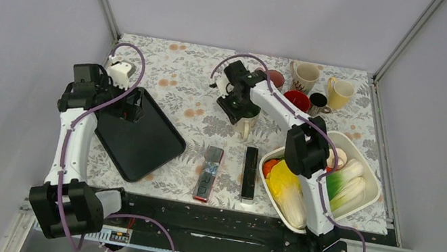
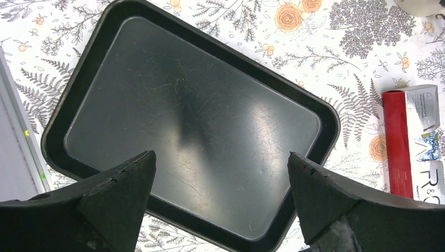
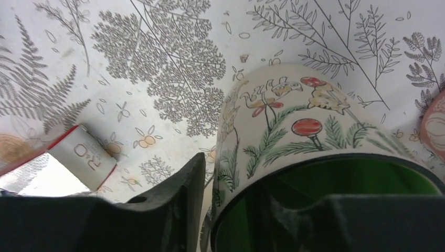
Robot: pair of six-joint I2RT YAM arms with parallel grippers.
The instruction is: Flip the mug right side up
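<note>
A cream mug (image 1: 245,127) with a painted plant pattern and a green inside sits near the table's middle. In the right wrist view the mug (image 3: 294,121) fills much of the frame's right half with its open mouth toward the camera. My right gripper (image 1: 238,106) (image 3: 246,178) is opening around the mug's wall, one finger (image 3: 183,194) outside and the other inside the mouth. I cannot tell whether the mug's base touches the cloth. My left gripper (image 1: 131,108) (image 2: 220,163) is open and empty above a black tray (image 2: 325,113).
Several other cups stand at the back right: a cream one (image 1: 304,76), a yellow one (image 1: 340,94), a red one (image 1: 296,100). A white basin (image 1: 371,175) of vegetables is at the right. A red box (image 1: 208,173) and a black box (image 1: 249,173) lie in front.
</note>
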